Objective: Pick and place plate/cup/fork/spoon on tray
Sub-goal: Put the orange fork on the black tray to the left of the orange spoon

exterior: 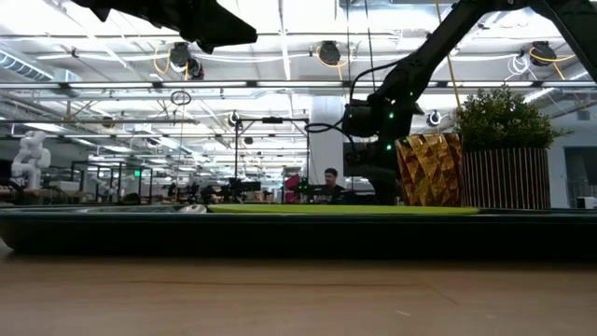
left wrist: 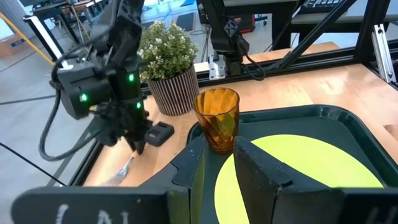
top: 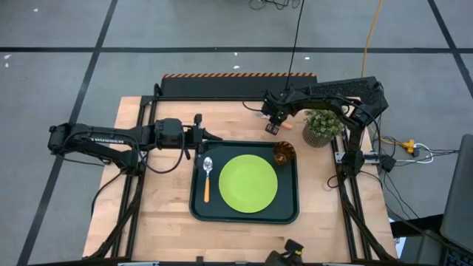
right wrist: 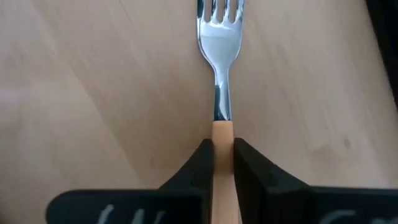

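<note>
The dark tray (top: 198, 210) holds the lime-green plate (top: 248, 183), the orange-handled spoon (top: 207, 177) at its left and the amber cup (top: 284, 153) in its far right corner. My right gripper (top: 273, 125) is beyond the tray's far edge, shut on the fork (right wrist: 217, 37), which lies on the bare wood. My left gripper (left wrist: 219, 168) hovers at the tray's far left corner, open a little and empty. My right gripper pinches the fork's orange handle (right wrist: 222, 134) between its two fingers, close to where the handle meets the metal neck. The fork runs on ahead of the fingertips, tines away. In the left wrist view the tines (left wrist: 124, 169) seem to rest on the table.
A potted plant (top: 323, 125) in a striped pot stands right of the right gripper, just beyond the cup. A small black block juts from the side of the right gripper. Bare wood lies left of and in front of the tray.
</note>
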Available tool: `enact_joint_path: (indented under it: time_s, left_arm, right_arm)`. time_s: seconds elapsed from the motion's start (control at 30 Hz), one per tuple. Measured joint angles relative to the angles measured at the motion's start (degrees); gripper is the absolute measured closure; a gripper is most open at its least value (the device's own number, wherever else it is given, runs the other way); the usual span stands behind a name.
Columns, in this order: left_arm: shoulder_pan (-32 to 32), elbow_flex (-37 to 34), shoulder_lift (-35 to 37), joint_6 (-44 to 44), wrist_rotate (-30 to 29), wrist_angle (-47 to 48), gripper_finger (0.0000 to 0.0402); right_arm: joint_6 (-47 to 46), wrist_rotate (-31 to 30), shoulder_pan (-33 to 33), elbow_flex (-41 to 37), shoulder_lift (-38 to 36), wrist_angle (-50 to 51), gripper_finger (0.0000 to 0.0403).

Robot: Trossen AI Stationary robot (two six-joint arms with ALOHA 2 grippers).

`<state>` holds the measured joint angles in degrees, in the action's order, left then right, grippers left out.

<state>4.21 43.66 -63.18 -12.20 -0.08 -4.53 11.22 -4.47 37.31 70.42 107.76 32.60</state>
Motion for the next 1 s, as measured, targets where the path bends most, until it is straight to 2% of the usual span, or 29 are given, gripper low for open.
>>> enact_joint_path:
  time_s: [0.17,0.3,0.5,0.67,0.73,0.9,1.0]
  left_arm:
    - [0.0,0.0,0.0,0.02,-0.21,0.04,0.0311]
    - [0.0,0.0,0.0,0.12,-2.13,0.02,0.0311]
    - [0.02,0.0,-0.01,1.19,-11.66,-0.75,0.0311]
    - [0.02,0.02,1.03,0.74,-13.54,-0.28,0.0311]
    - [0.0,0.02,2.54,0.67,-14.3,0.73,0.0311]
    - [0.0,0.02,9.18,3.0,-20.36,7.14,0.0311]
    - [0.0,0.02,13.22,5.23,-21.03,10.31,0.0311]
  right_arm:
    - [-0.83,0.23,-1.45,3.17,-5.77,1.76,0.0382]
    - [-5.28,2.72,-3.13,6.06,-9.82,7.68,0.0382]
    - [-11.06,1.33,-7.76,13.82,-13.68,21.13,0.0382]
    - [-15.7,1.65,-14.57,21.0,-14.71,26.03,0.0382]
    - [-17.29,2.01,-18.06,22.86,-14.48,26.67,0.0382]
    - [-24.23,8.07,-26.77,23.95,-14.56,22.05,0.0382]
    - [-28.93,9.15,-31.32,23.93,-13.35,18.38,0.0382]
